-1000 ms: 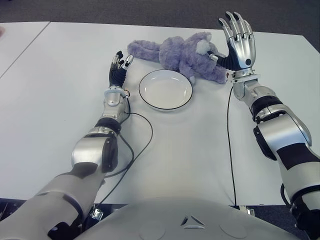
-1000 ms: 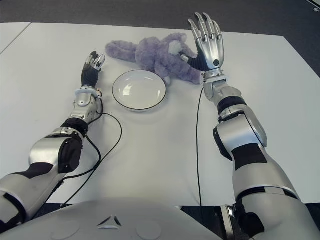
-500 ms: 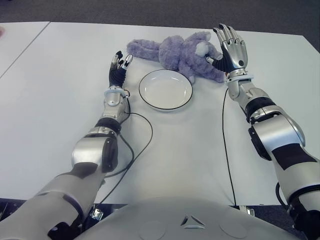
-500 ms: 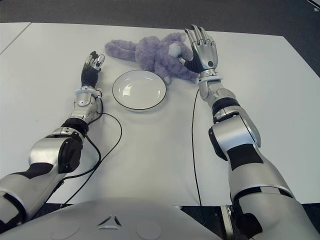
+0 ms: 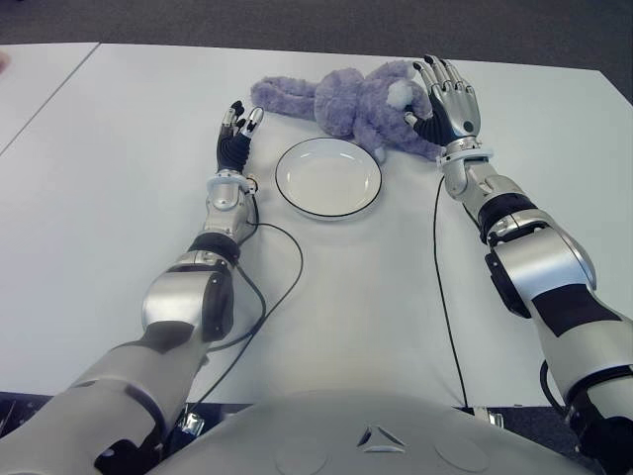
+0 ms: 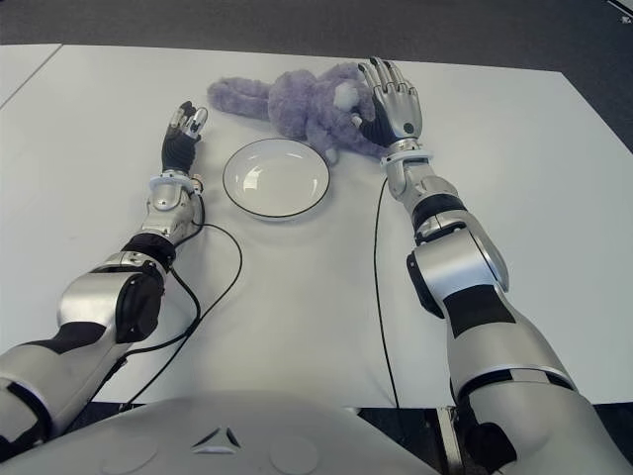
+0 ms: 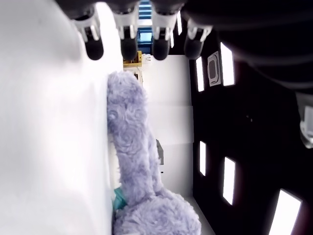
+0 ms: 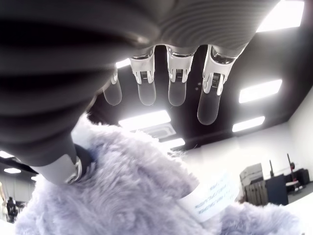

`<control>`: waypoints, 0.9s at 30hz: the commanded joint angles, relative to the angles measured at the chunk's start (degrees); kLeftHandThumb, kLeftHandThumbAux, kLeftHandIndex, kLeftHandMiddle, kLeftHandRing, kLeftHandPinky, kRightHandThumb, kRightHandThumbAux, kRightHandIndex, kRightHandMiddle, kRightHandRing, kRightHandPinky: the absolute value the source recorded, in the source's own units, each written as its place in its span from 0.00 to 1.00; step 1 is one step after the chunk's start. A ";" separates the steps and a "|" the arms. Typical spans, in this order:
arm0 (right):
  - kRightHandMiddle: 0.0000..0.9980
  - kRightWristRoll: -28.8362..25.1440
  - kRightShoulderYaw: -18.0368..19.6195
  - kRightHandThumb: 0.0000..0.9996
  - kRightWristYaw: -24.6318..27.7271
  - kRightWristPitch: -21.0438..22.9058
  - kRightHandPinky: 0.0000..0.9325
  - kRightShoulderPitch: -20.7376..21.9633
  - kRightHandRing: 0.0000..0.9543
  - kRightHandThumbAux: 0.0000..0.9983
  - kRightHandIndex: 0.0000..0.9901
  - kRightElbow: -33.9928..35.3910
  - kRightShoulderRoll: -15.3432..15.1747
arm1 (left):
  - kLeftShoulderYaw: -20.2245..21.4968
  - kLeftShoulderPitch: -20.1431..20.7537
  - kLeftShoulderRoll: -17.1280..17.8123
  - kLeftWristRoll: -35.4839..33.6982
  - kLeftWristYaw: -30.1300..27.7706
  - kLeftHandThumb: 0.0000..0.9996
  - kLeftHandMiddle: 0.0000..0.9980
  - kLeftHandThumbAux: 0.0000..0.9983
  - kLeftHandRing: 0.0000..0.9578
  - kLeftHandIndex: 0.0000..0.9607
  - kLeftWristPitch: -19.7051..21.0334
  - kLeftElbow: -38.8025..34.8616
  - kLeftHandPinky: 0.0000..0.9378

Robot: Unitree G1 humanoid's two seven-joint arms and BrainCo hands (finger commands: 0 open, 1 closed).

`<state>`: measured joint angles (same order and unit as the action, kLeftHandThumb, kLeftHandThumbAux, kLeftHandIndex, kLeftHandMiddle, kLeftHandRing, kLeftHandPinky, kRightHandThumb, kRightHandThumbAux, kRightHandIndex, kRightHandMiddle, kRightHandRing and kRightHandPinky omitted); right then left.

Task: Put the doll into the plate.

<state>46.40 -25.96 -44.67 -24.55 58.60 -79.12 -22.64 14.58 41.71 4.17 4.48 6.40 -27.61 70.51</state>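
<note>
Office or lab: white tables [image 5: 119, 178], ceiling light panels [image 8: 274, 90]

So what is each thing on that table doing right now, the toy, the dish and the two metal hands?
doll: lying on the table beyond the plate, not lifted.
plate: upright on the table, nothing in it.
right hand: open, fingers spread over the doll's tail end, thumb against the fur, no grasp closed.
left hand: open, holding nothing, left of the plate, near the doll's long limb.
table: white, carrying everything.

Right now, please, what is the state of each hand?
Left hand: open, holding nothing, left of the plate.
Right hand: open, fingers spread over the doll, not yet closed on it.
</note>
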 commanded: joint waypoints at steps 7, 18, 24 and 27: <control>0.00 -1.17 0.48 0.55 1.91 0.74 0.17 0.25 0.01 0.61 0.00 -0.58 2.09 | -1.18 -10.10 -4.21 1.28 0.87 0.00 0.00 0.37 0.01 0.00 6.78 7.71 0.04; 0.00 -0.99 -0.05 0.56 0.69 -0.47 0.17 1.14 0.00 0.60 0.00 -0.42 1.59 | -1.84 -9.86 -4.15 1.94 1.58 0.00 0.00 0.36 0.01 0.00 7.24 7.80 0.03; 0.00 -0.43 -0.64 0.58 0.07 -0.94 0.20 1.32 0.00 0.59 0.00 -0.39 1.18 | -2.33 -9.68 -4.21 1.99 1.86 0.00 0.00 0.36 0.01 0.00 7.46 7.83 0.03; 0.00 -0.04 -1.07 0.58 -0.42 -1.34 0.20 1.43 0.01 0.60 0.00 -0.35 0.93 | -2.59 -9.56 -4.25 2.20 2.23 0.00 0.00 0.36 0.01 0.00 7.65 7.86 0.02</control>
<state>45.64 -26.20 -44.43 -24.79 59.05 -79.12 -21.51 12.60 41.84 3.77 5.68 7.50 -27.55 70.53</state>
